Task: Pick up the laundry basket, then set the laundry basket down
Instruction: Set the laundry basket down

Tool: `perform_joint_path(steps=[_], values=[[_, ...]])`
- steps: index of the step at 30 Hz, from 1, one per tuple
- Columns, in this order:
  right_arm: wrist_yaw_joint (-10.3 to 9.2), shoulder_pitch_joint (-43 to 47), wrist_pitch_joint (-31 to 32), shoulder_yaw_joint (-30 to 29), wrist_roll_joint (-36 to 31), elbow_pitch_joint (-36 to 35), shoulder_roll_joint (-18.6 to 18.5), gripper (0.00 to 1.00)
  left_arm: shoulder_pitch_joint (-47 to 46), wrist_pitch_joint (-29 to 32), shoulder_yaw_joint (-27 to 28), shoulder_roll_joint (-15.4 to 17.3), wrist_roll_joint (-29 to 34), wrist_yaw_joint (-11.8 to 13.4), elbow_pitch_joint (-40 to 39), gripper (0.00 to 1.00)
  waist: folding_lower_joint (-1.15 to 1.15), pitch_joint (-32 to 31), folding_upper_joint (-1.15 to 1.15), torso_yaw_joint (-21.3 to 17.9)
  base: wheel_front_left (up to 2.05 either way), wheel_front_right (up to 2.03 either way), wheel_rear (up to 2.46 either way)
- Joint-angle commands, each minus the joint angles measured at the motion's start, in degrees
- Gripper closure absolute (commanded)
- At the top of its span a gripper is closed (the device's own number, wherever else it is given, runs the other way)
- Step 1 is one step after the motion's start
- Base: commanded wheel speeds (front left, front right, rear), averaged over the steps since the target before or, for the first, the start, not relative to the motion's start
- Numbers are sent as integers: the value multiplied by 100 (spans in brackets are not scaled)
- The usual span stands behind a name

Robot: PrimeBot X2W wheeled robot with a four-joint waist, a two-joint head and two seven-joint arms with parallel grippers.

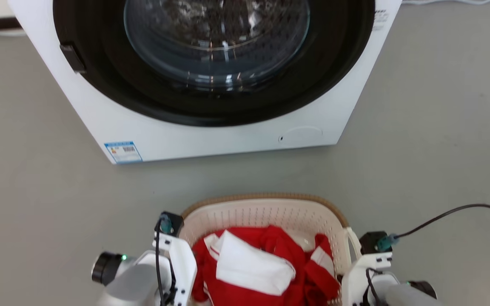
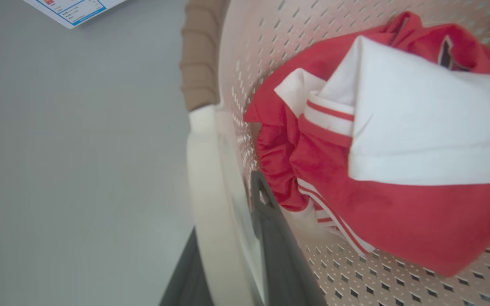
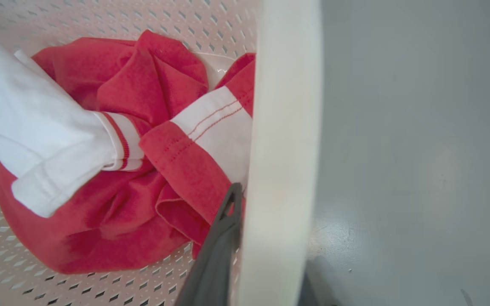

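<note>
The basket (image 1: 270, 212) is in front of the washer (image 1: 228, 136), between the two arms. Both wrists point down at its sides. The left gripper (image 2: 228, 208) and the right gripper (image 3: 272, 229) each pinch a white handle (image 2: 204, 170).

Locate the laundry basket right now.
Head view, bottom centre: the laundry basket is on the near side of the washer, red-and-white clothes inside, with the left tool and right tool clamped on its side handles.
</note>
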Motion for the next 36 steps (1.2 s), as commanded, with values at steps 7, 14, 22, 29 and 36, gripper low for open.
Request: perform_joint_path(steps=[7, 14, 22, 29, 36], values=[[146, -470, -510, 90, 71, -239, 245, 100, -543, -202, 32, -166, 64, -6, -50, 100, 0, 628, 0, 110, 0, 0, 0], [146, -939, -939, 103, 104, -118, 245, 100, -998, -523, 79, -159, 118, 179, 88, 100, 0, 1373, 0, 155, 0, 0, 0], [146, -1506, -1294, 91, 110, 163, 245, 100, -1486, -794, 142, -146, 140, 289, 186, 100, 0, 2132, 0, 267, 0, 0, 0], [146, -1776, -1433, 127, 86, 318, 245, 100, -1782, -954, 141, -148, 181, 344, 238, 100, 0, 2541, 0, 326, 0, 0, 0], [146, -1984, -1533, 134, 80, 394, 245, 100, -2074, -1053, 125, -144, 236, 387, 271, 100, 0, 2902, 0, 344, 0, 0, 0]])
